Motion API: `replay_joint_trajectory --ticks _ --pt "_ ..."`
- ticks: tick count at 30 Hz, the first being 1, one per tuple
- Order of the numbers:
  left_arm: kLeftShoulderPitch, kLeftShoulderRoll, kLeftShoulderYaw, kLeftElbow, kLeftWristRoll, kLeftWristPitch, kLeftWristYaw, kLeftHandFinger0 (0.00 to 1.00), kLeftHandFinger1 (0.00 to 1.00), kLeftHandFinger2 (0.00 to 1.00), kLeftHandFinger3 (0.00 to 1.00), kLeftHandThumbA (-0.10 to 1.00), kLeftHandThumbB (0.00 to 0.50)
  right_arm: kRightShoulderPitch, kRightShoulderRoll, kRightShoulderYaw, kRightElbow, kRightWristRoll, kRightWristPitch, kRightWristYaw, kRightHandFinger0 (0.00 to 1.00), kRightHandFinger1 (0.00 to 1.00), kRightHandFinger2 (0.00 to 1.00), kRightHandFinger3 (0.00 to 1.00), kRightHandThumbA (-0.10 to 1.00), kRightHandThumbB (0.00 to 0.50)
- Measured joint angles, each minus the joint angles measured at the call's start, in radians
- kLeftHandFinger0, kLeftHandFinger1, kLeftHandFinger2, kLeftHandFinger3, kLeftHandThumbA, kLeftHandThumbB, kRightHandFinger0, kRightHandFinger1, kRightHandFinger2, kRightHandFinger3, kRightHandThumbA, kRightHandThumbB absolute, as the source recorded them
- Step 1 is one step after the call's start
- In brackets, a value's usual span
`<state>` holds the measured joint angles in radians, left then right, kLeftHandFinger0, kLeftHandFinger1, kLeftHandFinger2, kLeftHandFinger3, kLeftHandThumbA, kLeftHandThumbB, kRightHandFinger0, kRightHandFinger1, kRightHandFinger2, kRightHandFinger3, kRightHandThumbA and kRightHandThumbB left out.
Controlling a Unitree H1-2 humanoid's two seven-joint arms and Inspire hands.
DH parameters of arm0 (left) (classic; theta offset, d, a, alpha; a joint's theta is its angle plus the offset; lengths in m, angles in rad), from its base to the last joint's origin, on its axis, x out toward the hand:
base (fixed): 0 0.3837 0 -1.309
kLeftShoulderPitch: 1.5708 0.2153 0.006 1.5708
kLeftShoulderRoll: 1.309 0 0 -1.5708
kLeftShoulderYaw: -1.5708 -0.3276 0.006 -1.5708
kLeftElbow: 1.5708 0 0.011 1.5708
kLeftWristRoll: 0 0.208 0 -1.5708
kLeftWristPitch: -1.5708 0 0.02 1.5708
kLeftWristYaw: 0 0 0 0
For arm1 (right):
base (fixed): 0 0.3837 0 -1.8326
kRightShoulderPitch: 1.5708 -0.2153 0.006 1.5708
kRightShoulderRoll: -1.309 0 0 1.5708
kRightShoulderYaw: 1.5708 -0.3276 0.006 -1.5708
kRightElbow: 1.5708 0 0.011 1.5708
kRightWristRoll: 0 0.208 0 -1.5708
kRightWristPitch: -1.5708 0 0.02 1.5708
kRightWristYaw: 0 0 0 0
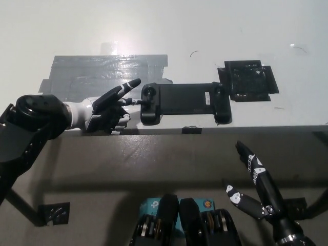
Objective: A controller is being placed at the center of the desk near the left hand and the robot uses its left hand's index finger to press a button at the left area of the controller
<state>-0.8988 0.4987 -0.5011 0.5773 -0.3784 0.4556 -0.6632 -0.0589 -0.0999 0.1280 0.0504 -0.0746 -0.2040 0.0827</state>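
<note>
A black controller (184,102) lies flat near the desk's front edge, long side across the picture. My left hand (108,106) is held above the desk just left of it, holding nothing, with one finger stretched toward the controller's left grip and its tip at the left end by the round stick (148,93). Another finger points up and to the right; the rest are curled loosely. My right hand (256,185) hangs below the desk edge at the lower right, fingers spread, holding nothing.
A patch of grey tape (102,74) covers the desk behind my left hand. A black square pad (248,80) is taped down right of the controller. The desk's front edge (205,129) runs across just below the controller.
</note>
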Motion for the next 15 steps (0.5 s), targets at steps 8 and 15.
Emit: replay_joint_trajectory --ticks 8,15 --pt "0.0 -0.003 0.0 0.0 0.005 0.0 0.0 0.0 0.0 0.07 1.0 1.0 0.486 -0.003 0.0 0.0 0.0 0.0 0.0 0.0 0.99 1.0 1.0 1.0 0.58 0.253" --pt "0.0 -0.01 0.001 0.0 0.027 0.0 -0.002 0.1 0.0 0.12 1.0 1.0 0.449 -0.003 0.0 0.0 0.0 0.0 0.0 0.0 0.99 1.0 1.0 1.0 0.56 0.247"
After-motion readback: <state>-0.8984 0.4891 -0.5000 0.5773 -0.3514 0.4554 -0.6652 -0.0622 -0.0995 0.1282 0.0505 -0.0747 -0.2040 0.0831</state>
